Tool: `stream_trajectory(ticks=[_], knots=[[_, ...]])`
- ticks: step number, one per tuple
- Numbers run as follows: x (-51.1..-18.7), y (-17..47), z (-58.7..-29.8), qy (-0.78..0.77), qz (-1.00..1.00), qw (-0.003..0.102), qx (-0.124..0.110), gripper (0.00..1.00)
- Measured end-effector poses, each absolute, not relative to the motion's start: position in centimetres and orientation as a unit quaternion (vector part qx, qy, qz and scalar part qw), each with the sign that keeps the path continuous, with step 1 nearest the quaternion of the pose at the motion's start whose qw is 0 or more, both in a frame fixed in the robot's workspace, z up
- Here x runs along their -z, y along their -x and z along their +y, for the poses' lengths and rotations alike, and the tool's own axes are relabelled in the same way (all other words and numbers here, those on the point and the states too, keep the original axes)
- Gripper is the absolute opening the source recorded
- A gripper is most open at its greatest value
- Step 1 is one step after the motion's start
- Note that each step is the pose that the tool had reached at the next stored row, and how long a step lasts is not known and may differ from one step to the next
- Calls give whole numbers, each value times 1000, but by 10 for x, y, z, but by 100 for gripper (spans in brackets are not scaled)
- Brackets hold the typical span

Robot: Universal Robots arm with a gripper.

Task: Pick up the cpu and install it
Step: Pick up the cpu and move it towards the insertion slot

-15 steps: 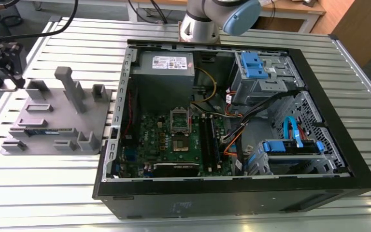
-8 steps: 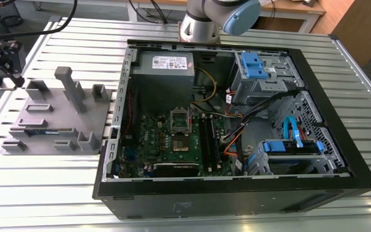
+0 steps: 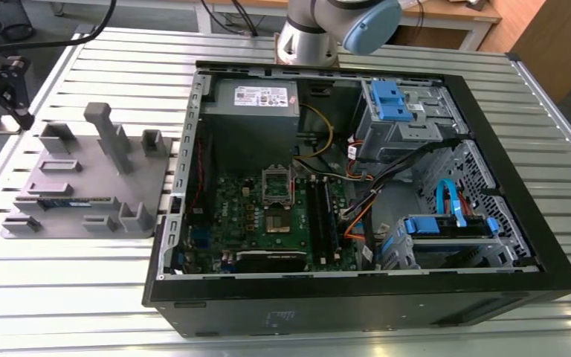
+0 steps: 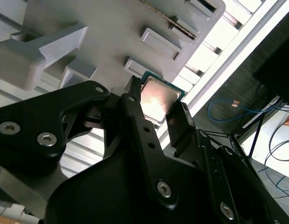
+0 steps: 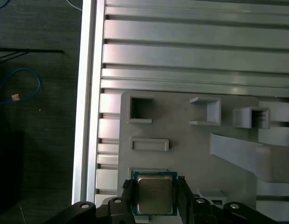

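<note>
Above the matte grey plastic fixture tray (image 5: pixel 182 154), black claw (image 5: pixel 156 201) pinches the cpu (image 5: pixel 155 191) by opposite edges: flat square, shiny metal lid, thin green rim; ribbed aluminium table (image 5: pixel 196 56) underneath

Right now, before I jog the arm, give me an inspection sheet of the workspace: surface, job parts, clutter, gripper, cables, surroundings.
Surface: slatted metal table carrying a grey fixture plate and an open computer case.
Job's things: cpu, shiny side up, over the fixture plate's edge by the table rim; socket on the case's motherboard, metal frame, dark centre.
Clutter: memory stick in a slot of the fixture plate.
Gripper: gripper closed against two opposite edges of the cpu; it is lifted off the plate.
Cables: orange, blue and black leads inside the case; blue cable on the floor.
Surroundings: dark floor beside the table; wooden desk behind.
</note>
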State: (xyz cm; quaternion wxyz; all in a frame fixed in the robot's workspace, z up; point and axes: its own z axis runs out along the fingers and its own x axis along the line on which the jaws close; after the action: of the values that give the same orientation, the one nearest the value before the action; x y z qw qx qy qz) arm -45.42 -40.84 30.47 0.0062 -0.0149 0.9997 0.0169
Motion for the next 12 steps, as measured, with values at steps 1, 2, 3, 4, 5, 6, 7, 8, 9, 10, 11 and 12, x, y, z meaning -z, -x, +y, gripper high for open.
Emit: stream_trajectory(ticks=[1, 2, 3, 4, 5, 6, 7, 8, 9, 10, 11, 12], knots=[[-307, 454, -408, 15, 1000, 6, -17, 47], [-309, 454, -408, 15, 1000, 6, -17, 47], [-312, 454, -408, 15, 1000, 6, -17, 47], [-314, 454, -408, 15, 1000, 6, -17, 47], [-317, 454, -408, 15, 1000, 6, -17, 47], [-319, 454, -408, 15, 1000, 6, -17, 47], [-321, 454, -408, 15, 1000, 6, -17, 47], [-323, 454, -408, 15, 1000, 6, -17, 47], [-325, 454, -408, 15, 1000, 6, -17, 47], [-327, 454, -408, 15, 1000, 6, -17, 47], [-328, 454, -408, 15, 1000, 6, -17, 47], [-330, 454, -408, 15, 1000, 6, -17, 47]])
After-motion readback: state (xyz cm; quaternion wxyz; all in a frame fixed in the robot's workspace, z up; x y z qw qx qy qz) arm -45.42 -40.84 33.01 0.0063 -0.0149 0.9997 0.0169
